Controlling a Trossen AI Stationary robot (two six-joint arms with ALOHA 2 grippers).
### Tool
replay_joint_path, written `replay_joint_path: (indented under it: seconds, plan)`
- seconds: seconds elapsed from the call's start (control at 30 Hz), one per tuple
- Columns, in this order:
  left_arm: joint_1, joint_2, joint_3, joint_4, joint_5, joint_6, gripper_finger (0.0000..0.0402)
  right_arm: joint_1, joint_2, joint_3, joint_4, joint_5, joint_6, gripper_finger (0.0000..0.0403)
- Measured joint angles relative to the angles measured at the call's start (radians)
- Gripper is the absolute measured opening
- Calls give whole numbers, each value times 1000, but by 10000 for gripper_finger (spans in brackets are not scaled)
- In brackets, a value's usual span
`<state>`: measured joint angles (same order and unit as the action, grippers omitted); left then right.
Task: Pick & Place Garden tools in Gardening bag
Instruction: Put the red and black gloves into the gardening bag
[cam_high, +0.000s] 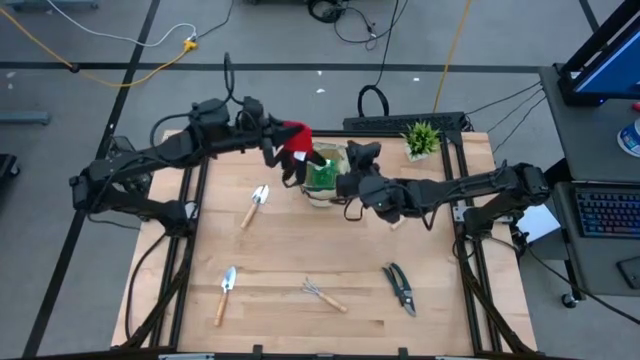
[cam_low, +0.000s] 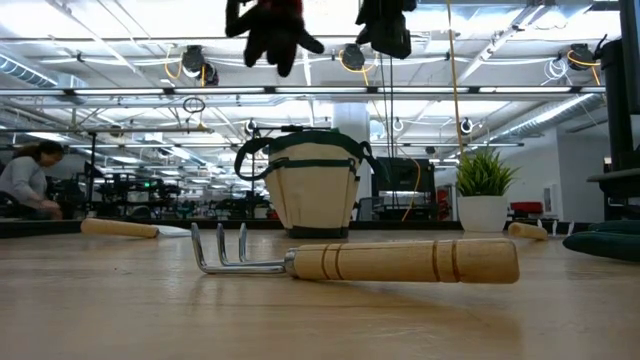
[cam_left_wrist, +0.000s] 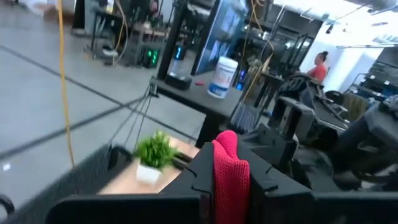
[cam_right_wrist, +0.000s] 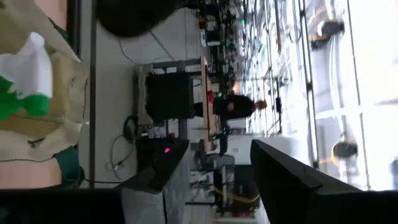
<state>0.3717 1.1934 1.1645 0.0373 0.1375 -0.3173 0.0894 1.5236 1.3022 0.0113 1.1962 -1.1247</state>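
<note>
From above, the left gripper (cam_high: 283, 150) hangs over the far middle of the wooden desk (cam_high: 320, 270), its jaws closed on the red-black glove (cam_high: 294, 140), which dangles just beside the gardening bag (cam_high: 325, 172). The right gripper (cam_high: 352, 168) sits at the bag's other side, just beside its rim, and the green spray bottle (cam_high: 322, 176) shows inside the bag. Nearer the front of the desk lie two trowels (cam_high: 254, 205) (cam_high: 226, 292), a hand rake (cam_high: 322, 294) and the pruning shears (cam_high: 401, 287), all well apart from the bag; a small potted plant (cam_high: 422, 138) stands at the far right corner. At desk level, the rake (cam_low: 370, 260) lies close to the camera, the bag (cam_low: 312, 185) stands upright behind it, and the glove (cam_low: 272, 30) hangs above the bag beside the right gripper (cam_low: 385, 28). The left wrist view shows the glove's red cuff (cam_left_wrist: 231, 177) pinched between the dark fingers (cam_left_wrist: 199, 180), with the plant (cam_left_wrist: 154, 154) beyond. In the right wrist view the jaws stand apart with nothing between them, the bag (cam_right_wrist: 37, 124) and the bottle's white and green top (cam_right_wrist: 25, 78) just beside them.
</note>
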Motion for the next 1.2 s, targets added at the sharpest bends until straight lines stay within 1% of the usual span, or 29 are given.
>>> replay_joint_path:
  seconds: [0.13,0.23,0.37,0.47,0.53,0.7,0.83,1.07,1.13,1.2]
  plan:
    - [-2,58,0,67,-8,9,29,-19,-20,0,-52,32,94,147]
    - [-2,101,0,118,-7,4,29,-25,-45,-2,-119,38,166,126]
    - [-8,156,0,153,-7,1,29,-32,-79,-1,-185,49,244,78]
    - [-9,186,0,149,-7,1,29,-38,-94,0,-213,62,283,26]
    - [-12,209,0,158,-7,4,28,-38,-106,-2,-248,58,311,7]
    - [-6,229,0,97,35,-41,28,-45,-124,0,-287,60,364,4]
    - [-5,229,0,15,9,-44,28,-51,-124,0,-294,62,380,3]
    - [-4,243,1,24,-43,-21,28,-51,-125,0,-294,57,382,1]
    - [4,251,0,-3,-36,-29,28,-51,-125,0,-293,59,382,1]
    - [6,270,0,17,-27,-43,28,-51,-125,0,-293,59,382,1]
